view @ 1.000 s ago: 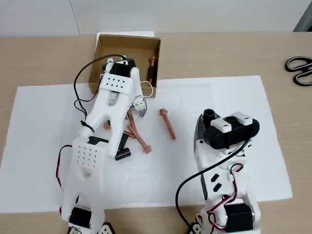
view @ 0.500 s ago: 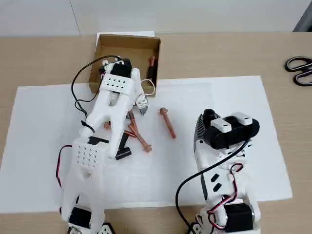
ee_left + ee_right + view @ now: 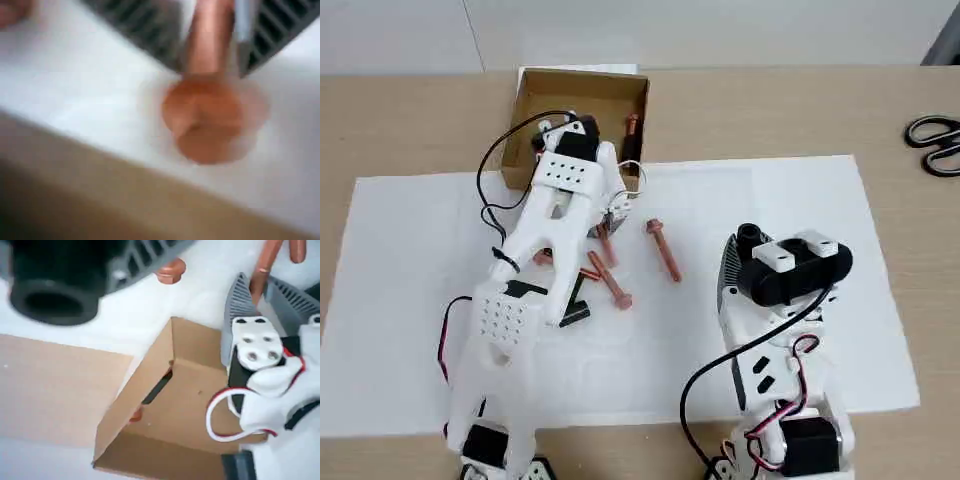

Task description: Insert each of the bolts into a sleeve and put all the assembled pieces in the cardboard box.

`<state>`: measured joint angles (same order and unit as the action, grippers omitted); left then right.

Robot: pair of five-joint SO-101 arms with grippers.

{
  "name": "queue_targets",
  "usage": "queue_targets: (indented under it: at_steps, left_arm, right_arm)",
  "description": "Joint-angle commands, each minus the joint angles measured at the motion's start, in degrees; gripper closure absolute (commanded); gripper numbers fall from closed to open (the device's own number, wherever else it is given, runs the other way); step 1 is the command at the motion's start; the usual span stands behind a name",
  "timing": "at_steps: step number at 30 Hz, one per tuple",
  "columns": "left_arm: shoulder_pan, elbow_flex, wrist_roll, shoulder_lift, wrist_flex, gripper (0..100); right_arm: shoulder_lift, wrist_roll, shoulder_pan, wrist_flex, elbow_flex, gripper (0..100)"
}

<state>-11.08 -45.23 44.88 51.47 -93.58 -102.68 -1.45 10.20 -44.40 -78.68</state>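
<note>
In the high view, your left tool sits just at the near side of the cardboard box. It is clamped on a bolt whose copper shank lies over the paper sheet. Inside the box, one assembled piece lies against the wall on the right arm's side. A loose bolt lies on the sheet between your two arms. More bolts lie in a small heap beside the left arm, with a spare sleeve just next to them. Your right tool is well apart from the box, over the sheet, and closed on a black sleeve. Scissors rest on the bench at its far right edge.

In the left wrist view, you see ribbed fingers pressing on either side of the shank. The bolt's head sticks out beyond them over the white sheet. The tan bench shows past the sheet's edge. This view is blurred, so finer detail cannot be told.

In the right wrist view, the black sleeve sits gripped close to the camera, its open bore facing outward. Farther off, the left tool holds its bolt just beside the box's corner. The assembled piece lies along the box's inner wall, and a bolt head rests on the sheet near the sleeve.
</note>
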Motion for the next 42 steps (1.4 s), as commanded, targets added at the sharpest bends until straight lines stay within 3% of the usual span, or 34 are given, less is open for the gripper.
queue_targets:
  at_steps: [1, 9, 17, 22, 28, 34, 39, 42]
  left_arm:
    - [1.3, -1.4, 0.3, -0.4, 0.9, 99]
    - [1.2, -1.9, -1.5, -0.4, 0.9, 99]
    - [0.2, -17.1, -1.7, -0.4, -7.0, 99]
    - [0.0, -17.6, -1.7, -1.5, -6.9, 99]
    - [-0.1, -10.8, -4.5, -7.9, -6.9, 99]
    - [-0.5, 7.3, -7.0, -25.0, -6.9, 99]
    - [-1.1, 17.7, -7.1, -36.3, -6.9, 99]
    - [-0.9, 20.6, -7.1, -40.1, -6.9, 99]
  right_arm:
    - [-0.9, -0.6, -0.6, 1.0, -0.4, 99.5]
    - [-0.9, -0.6, -0.6, 1.1, -2.0, 99.5]
    - [-0.9, -0.6, -0.6, 1.1, -1.8, 99.5]
    - [-0.9, -0.6, -0.6, 1.2, -1.8, 99.5]
    - [-0.9, -0.6, -0.4, 1.2, -1.8, 99.5]
    - [-0.9, -0.6, 0.1, 1.2, -1.8, 99.5]
    - [-0.9, -0.3, 6.8, 1.3, -1.8, 99.5]
    - [-0.9, 4.5, 8.0, 1.2, -2.0, 99.5]
